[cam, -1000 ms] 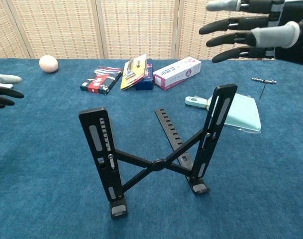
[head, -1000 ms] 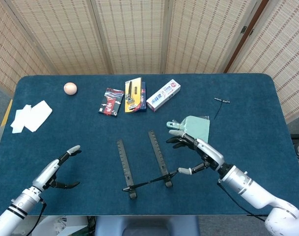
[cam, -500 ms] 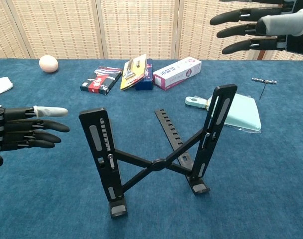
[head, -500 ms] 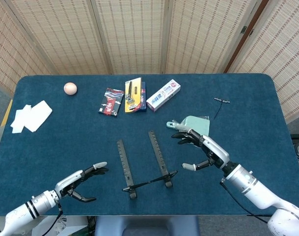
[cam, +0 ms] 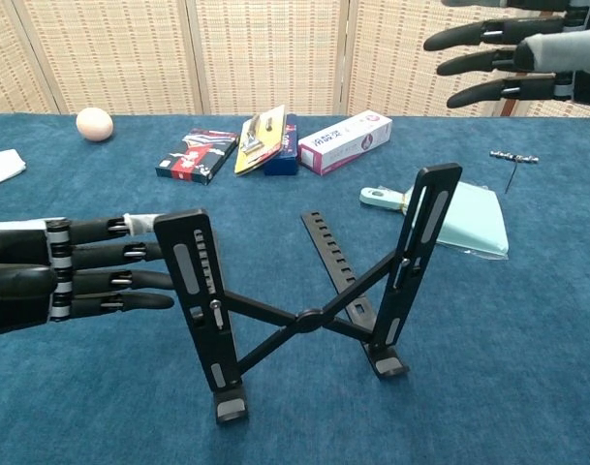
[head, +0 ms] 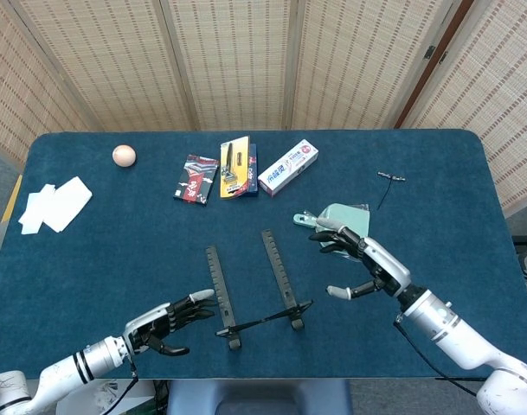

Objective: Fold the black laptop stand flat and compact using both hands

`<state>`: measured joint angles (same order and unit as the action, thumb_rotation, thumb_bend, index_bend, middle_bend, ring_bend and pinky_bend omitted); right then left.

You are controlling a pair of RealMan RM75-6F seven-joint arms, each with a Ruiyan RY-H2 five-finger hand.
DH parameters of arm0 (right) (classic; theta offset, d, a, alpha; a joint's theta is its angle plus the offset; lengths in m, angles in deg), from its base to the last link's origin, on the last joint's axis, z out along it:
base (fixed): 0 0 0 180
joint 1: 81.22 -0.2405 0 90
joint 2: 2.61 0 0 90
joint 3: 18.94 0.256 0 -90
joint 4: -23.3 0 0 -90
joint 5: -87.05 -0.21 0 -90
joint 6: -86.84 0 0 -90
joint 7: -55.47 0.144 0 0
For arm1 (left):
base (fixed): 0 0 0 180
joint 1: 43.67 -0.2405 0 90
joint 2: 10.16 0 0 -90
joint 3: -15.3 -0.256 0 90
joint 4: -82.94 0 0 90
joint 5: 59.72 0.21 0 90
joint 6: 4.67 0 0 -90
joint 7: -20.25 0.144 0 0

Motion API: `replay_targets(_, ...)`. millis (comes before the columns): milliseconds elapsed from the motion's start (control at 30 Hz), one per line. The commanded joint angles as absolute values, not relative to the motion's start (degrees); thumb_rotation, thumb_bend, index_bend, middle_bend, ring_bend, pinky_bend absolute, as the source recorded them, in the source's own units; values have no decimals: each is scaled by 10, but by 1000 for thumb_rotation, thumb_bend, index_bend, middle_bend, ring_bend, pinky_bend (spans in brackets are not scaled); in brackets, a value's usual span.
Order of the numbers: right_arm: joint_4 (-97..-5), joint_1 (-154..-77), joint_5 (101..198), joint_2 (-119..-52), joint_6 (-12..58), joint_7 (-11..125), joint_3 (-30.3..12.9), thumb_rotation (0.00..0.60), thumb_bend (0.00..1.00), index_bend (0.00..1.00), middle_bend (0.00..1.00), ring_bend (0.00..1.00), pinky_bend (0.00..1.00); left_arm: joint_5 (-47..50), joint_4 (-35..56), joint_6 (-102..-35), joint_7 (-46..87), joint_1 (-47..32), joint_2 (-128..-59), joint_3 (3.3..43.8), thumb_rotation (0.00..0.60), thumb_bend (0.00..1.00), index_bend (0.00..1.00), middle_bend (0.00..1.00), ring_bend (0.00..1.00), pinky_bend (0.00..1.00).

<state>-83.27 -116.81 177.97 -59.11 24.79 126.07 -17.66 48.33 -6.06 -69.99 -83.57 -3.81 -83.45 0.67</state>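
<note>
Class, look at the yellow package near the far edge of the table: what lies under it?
The yellow package rests on a dark blue box, whose edge shows along the package's right side. The rest of that box, and anything else beneath, is covered.

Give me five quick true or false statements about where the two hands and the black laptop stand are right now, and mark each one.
1. The black laptop stand is unfolded, its two slotted arms upright. True.
2. The right hand grips the stand's right arm. False: it hovers apart from the stand, fingers spread, holding nothing.
3. The left hand is beside the stand's left arm with fingers extended. True; whether it touches cannot be told.
4. The beige egg-shaped ball lies between the stand's arms. False: it sits at the table's far left.
5. A pale green flat pouch lies beyond the right hand. True.
</note>
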Motion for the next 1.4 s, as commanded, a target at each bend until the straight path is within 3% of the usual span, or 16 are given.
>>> replay_targets(33,-832,-1167,1780,-591,249,1261,-175,600,89,104,219,151,220,462,-63,-692,-843,-28,-854,9,600,171,0,92,112,46)
replay_targets(500,-832,-1158,1777,-586,254,1258,-171,600,94,91,211,147,220,428,-86,-657,-893,7,-882,6,600,171,0,92,111,50)
replay_targets(1033,-826,-1151,1779,-589,258,1255,-168,600,95,85,203,143,220,437,-69,-665,-971,32,-909,-19,600,171,0,92,111,61)
replay_targets(1400,-809,-1184,1835,-574,325,1191,-200,600,89,0,96,30,153,411,-45,-750,-945,-3,-870,-9,600,171,0,89,110,62)
